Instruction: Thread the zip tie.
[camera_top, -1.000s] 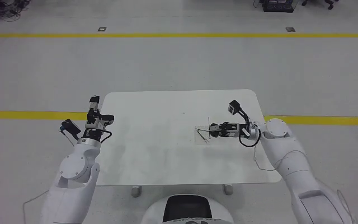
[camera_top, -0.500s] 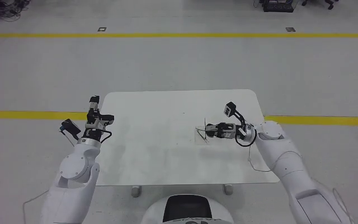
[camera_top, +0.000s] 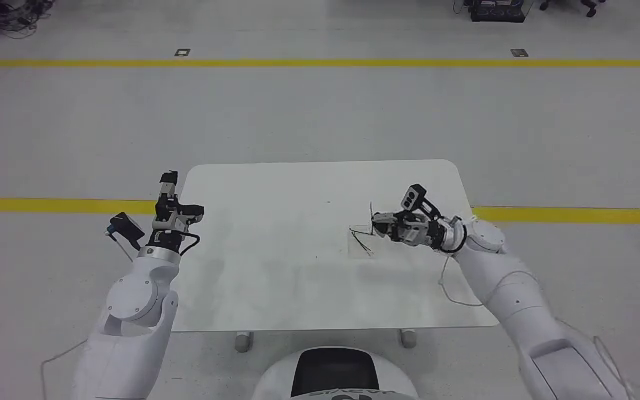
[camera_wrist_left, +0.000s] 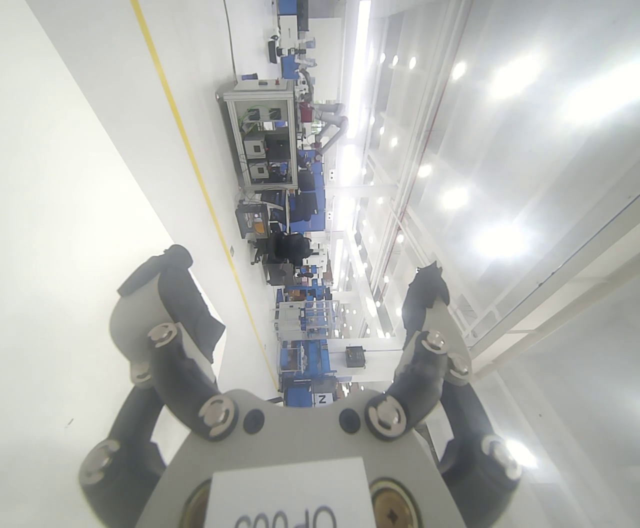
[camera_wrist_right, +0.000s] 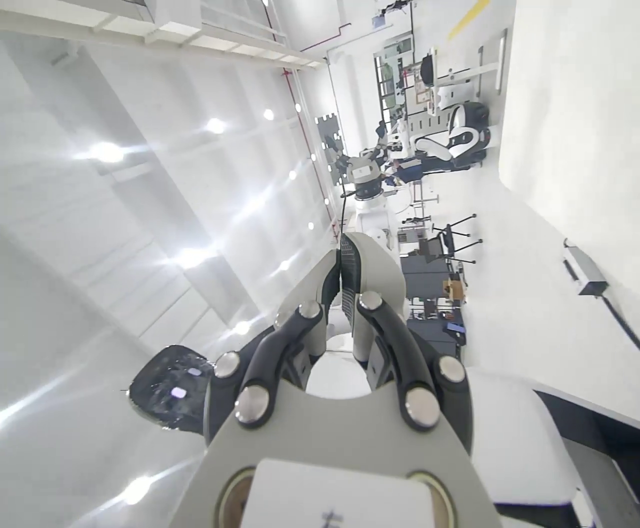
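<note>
Right pincer (camera_wrist_right: 342, 256) clamped on zip tie (camera_wrist_right: 342, 220), over right half of table (camera_top: 280, 290). Left pincer (camera_wrist_left: 300, 270) open, at table's left edge. Risk: thin tie could pivot or slip in the pads, so the tail misses the head slot.

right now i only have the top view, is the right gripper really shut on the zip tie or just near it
Observer: It is shut on it. The right wrist view shows the right gripper closed, with the thin black zip tie pinched in it and poking out in front.
Operator: ok and the left one, holding anything
Observer: No. The left wrist view shows the left gripper wide open, with nothing in it.
</note>
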